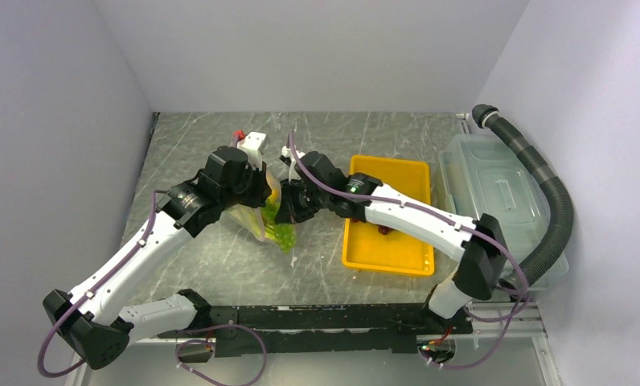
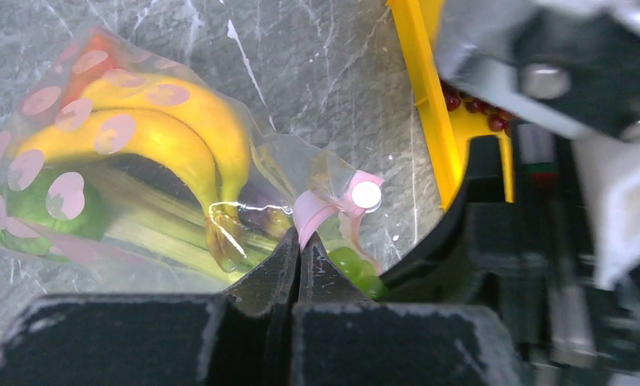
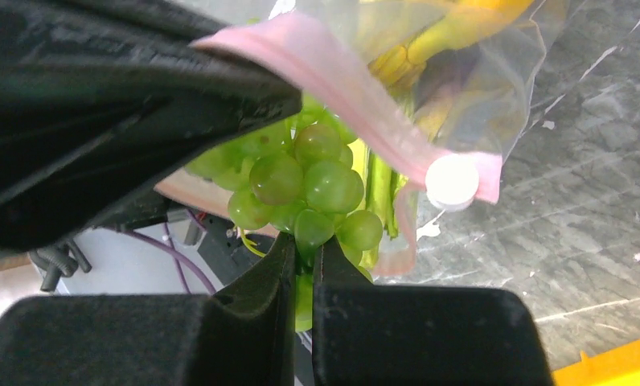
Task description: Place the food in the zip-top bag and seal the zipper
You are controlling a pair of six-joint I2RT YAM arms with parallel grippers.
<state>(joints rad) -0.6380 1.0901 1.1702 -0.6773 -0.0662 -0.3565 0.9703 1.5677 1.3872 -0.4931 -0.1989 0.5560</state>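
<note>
The clear zip-top bag [image 2: 140, 161] lies on the marble table left of the tray, with yellow bananas [image 2: 180, 137] and pale green stalks inside. My left gripper [image 2: 299, 249] is shut on the pink zipper [image 2: 313, 211] at the bag's mouth, beside its white slider [image 2: 366, 195]. My right gripper [image 3: 303, 249] is shut on a green grape bunch [image 3: 301, 177], held at the mouth under the zipper [image 3: 349, 96]. From above, both grippers meet over the bag [image 1: 252, 221], and the green grapes [image 1: 283, 235] show at its near end.
A yellow tray [image 1: 385, 249] lies right of the bag and holds dark red grapes [image 1: 383, 230]. A translucent lidded bin [image 1: 494, 193] and a black corrugated hose [image 1: 554, 201] stand at the far right. Walls close in the back and both sides.
</note>
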